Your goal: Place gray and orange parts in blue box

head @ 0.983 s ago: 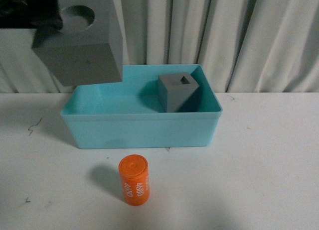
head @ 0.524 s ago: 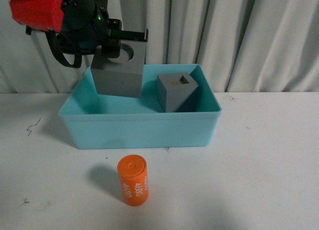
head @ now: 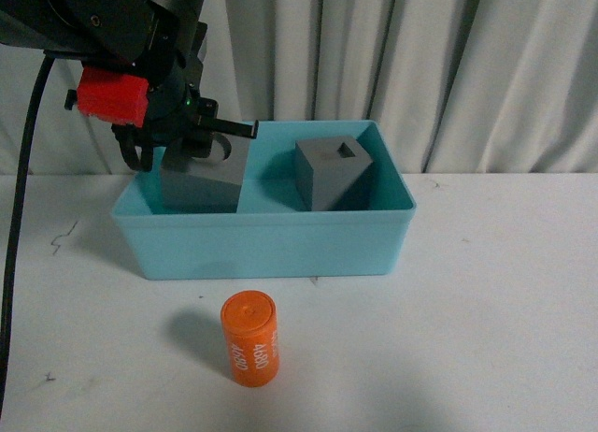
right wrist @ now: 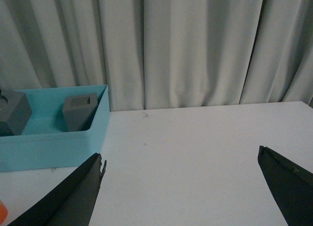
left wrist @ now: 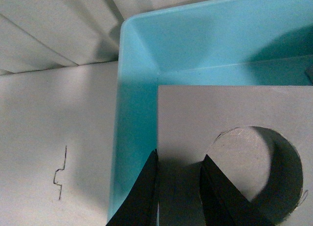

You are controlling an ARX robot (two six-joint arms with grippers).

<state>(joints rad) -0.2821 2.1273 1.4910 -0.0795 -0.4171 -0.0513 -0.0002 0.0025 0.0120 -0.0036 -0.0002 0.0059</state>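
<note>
The box (head: 262,245) is smooth turquoise plastic with a faint sheen. The round-recess block (head: 199,187) and the square-hole block (head: 329,184) look matt and dull gray; the recess floor (left wrist: 239,147) shows fine layered lines. The cylinder (head: 250,343) is smooth orange plastic, slightly glossy, with white print. The table (head: 486,310) is matt white and lightly scuffed. The curtain (head: 467,67) is soft pleated cloth.

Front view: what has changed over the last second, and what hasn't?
The left hand carried the round-recess gray block from high at the left down into the left part of the blue box, and is still shut on it. The square-hole gray block stayed in the box's right part; the orange cylinder stayed on the table in front.
</note>
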